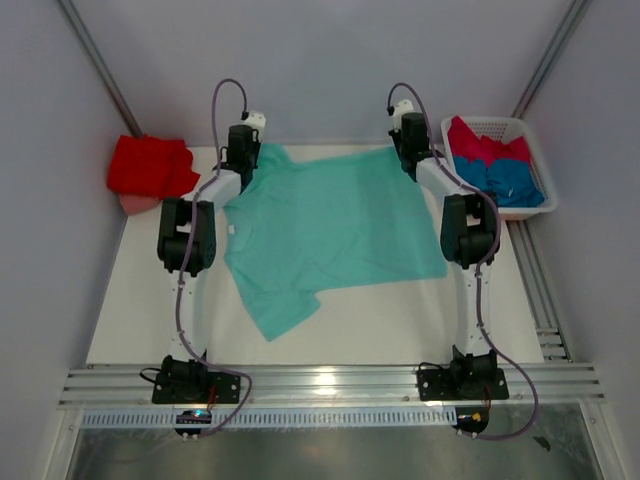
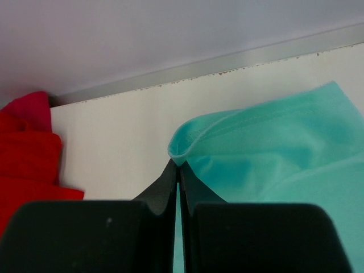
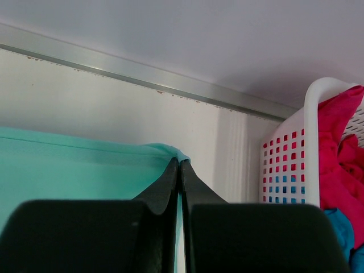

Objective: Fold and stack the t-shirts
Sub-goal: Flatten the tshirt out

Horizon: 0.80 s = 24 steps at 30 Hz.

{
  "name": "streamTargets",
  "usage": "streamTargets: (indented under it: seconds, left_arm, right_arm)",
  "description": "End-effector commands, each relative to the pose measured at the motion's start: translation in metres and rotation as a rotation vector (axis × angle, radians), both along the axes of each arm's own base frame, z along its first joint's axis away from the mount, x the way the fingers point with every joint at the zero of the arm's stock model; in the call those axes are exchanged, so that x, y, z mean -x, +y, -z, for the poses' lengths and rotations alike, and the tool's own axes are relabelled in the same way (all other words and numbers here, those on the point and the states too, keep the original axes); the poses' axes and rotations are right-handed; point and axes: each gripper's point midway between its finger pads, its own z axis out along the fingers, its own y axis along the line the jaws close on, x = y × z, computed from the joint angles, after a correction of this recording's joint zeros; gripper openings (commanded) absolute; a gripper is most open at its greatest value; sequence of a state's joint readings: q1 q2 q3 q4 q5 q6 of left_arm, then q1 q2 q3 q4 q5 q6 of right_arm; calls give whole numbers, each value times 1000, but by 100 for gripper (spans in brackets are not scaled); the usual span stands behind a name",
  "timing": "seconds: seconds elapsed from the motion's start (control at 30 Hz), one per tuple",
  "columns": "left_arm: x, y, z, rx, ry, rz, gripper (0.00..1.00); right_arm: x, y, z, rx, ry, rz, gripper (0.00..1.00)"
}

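The teal shirt (image 1: 335, 225) lies spread over the middle of the worktop (image 1: 380, 320), mostly flat. One sleeve sticks out toward the near edge at its left, and its far edge runs along the back of the worktop.

The left pincer (image 1: 248, 152) is at the teal shirt's far left corner. In the left wrist view its fingers (image 2: 162, 187) are pressed together, pinching a rolled bit of the shirt's hem (image 2: 182, 151) at their tips. Teal cloth also shows in the slit between them.

The right pincer (image 1: 408, 140) is at the teal shirt's far right corner. It too is pressed together, and the right wrist view shows the shirt's edge caught at its tips (image 3: 181, 165).

The red shirt (image 1: 150, 165) sits bunched just left of the teal shirt, near it but apart. A pinker fold shows at its lower edge.

The basket (image 1: 500, 122), white and slatted, stands just right of the teal shirt. A pink shirt (image 1: 490, 148) is crumpled in its far part and a blue shirt (image 1: 505, 180) in its near part, the two touching.
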State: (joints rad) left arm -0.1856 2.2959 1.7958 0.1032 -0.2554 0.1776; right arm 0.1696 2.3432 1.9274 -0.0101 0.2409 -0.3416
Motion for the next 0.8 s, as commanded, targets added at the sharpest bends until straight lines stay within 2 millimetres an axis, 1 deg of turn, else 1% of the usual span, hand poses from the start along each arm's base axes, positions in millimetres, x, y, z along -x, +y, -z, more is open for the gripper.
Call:
streamTargets:
  seconds: [0.0,0.03,0.07,0.1,0.17,0.2,0.23,0.27,0.3,0.47,0.5,0.53,0.57,0.63,0.67,0.7,0.73,0.77]
  left_arm:
    - [-17,3,-18,-15,-59,-25,0]
    - [-20,1,-20,-8,-70,-24,0]
    - [-21,-1,-17,-7,-67,-22,0]
    - [-22,-2,-10,-10,-58,-18,0]
    - [-26,-5,-11,-26,-70,-13,0]
    - [-27,-7,-3,-35,-63,-7,0]
    - [-30,-10,-6,-39,-78,-5,0]
    - [-32,-9,-4,-47,-81,-7,0]
    - [-33,-9,1,-59,-76,-9,0]
    - [-39,-16,0,-85,-118,-19,0]
    - [-40,-14,1,-101,-124,-38,0]
    - [-42,-14,-2,-105,-148,-46,0]
    - [-43,-14,-2,-116,-155,-54,0]
    - [-44,-13,-2,-156,-169,-66,0]
    - [-46,-14,1,-169,-183,-69,0]
    - [-46,-16,2,-186,-186,-70,0]
    - [-47,-16,1,-195,-198,-76,0]
    - [-47,-16,5,-206,-202,-76,0]
  right_arm:
    - [-17,-7,-42,3,-100,21,3]
    - [-19,-9,-42,4,-108,26,3]
    - [-20,-10,-39,6,-110,30,3]
    - [-20,-11,-38,6,-113,35,3]
    - [-24,-12,-38,6,-125,37,3]
    - [-25,-13,-39,4,-127,45,3]
    - [-26,-13,-38,6,-124,44,3]
    - [-27,-15,-33,9,-117,50,3]
    - [-29,-16,-36,11,-121,55,3]
    - [-32,-21,-34,28,-125,80,3]
    - [-33,-22,-29,32,-117,82,3]
    - [-33,-22,-29,32,-116,87,3]
    - [-36,-22,-34,30,-126,86,3]
    - [-37,-21,-24,36,-103,85,3]
    - [-38,-22,-26,36,-101,89,3]
    - [-38,-22,-18,41,-82,90,3]
    - [-38,-23,-19,40,-84,94,3]
    - [-38,-22,-18,42,-79,92,3]
